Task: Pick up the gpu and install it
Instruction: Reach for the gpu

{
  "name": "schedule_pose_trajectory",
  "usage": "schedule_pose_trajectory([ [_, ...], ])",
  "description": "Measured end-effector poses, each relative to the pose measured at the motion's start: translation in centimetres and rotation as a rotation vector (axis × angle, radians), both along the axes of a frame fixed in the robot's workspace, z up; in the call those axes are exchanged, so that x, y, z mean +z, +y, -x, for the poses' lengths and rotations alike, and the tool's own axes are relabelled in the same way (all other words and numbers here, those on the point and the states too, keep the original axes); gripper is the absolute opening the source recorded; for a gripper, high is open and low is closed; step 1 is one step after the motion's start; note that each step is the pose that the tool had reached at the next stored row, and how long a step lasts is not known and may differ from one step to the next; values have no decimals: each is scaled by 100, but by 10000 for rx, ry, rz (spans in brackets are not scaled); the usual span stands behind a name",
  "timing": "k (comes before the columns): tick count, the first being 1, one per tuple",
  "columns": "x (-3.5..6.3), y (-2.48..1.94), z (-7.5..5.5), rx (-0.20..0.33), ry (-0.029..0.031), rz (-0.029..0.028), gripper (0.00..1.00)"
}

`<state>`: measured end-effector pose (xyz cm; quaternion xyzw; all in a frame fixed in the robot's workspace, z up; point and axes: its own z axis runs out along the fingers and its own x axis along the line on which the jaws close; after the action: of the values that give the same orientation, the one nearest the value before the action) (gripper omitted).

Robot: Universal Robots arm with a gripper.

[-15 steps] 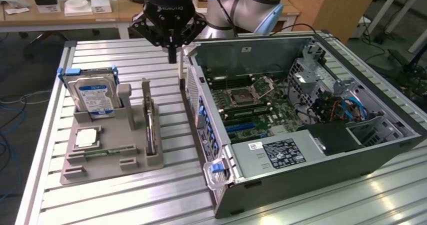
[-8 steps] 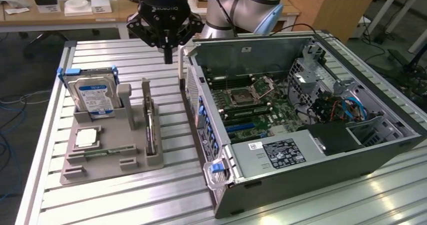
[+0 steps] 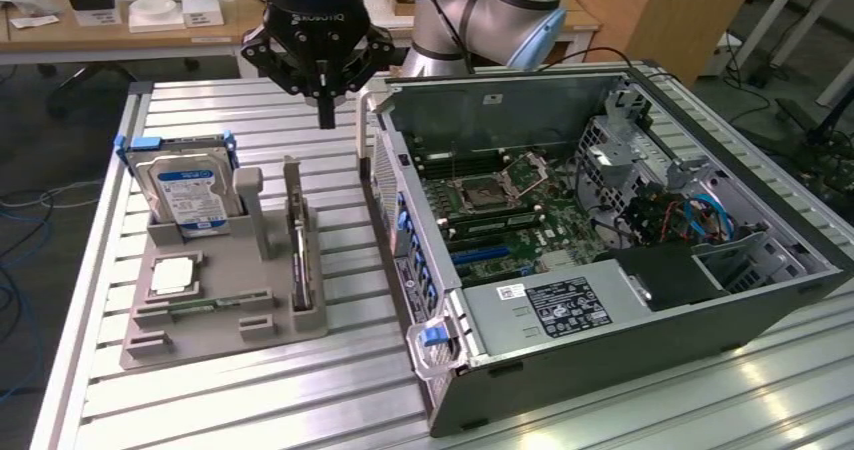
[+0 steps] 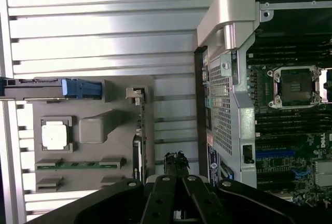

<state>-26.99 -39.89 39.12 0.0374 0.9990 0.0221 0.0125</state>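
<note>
The gpu [image 3: 299, 258] is a thin dark card standing on its edge in a slot of the grey holder [image 3: 220, 342] on the table. From the wrist view I see the gpu [image 4: 137, 149] edge-on, as a narrow dark strip with a grey bracket end. My gripper [image 3: 324, 118] hangs shut and empty above the table, between the holder and the open computer case [image 3: 627, 300], higher than the card and off to its side. The shut fingertips of the gripper [image 4: 176, 164] point down at bare table slats just beside the card.
The holder also carries a silver hard drive [image 3: 187, 195] with blue rails, a processor chip [image 3: 174, 275] and a green memory stick [image 3: 200, 306]. The case lies open with its motherboard [image 3: 514, 210] and blue slots [image 3: 483, 255] exposed. A cluttered desk [image 3: 134, 15] stands behind.
</note>
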Motion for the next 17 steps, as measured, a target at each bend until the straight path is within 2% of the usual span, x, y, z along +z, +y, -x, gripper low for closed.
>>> schedule_pose_trajectory([
  [17,-7,0,202,0,-1,0,11],
])
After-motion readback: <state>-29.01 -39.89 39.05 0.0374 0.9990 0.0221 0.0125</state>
